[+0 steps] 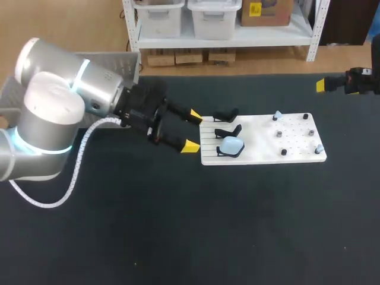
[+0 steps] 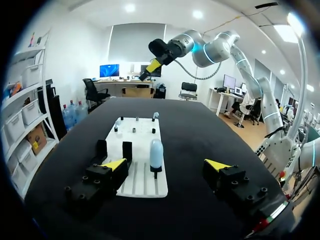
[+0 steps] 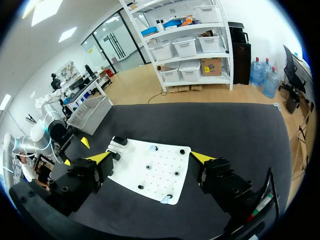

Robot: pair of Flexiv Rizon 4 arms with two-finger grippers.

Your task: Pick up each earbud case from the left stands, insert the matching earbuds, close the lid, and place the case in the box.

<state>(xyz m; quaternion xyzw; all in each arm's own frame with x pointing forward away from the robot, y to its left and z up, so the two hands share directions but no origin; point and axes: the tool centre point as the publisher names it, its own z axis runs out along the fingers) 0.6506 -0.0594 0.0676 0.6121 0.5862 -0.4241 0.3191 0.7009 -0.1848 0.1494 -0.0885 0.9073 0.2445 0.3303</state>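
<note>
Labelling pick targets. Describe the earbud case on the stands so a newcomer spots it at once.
On the black table lies a white board; at its end nearest the left gripper, three black stands sit in a row. The earbud case is the pale blue rounded shell on the stand closest to the head camera; the other two stands are empty.

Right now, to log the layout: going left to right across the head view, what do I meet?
Left end effector → light-blue earbud case → small light-blue earbud → right end effector.
</note>
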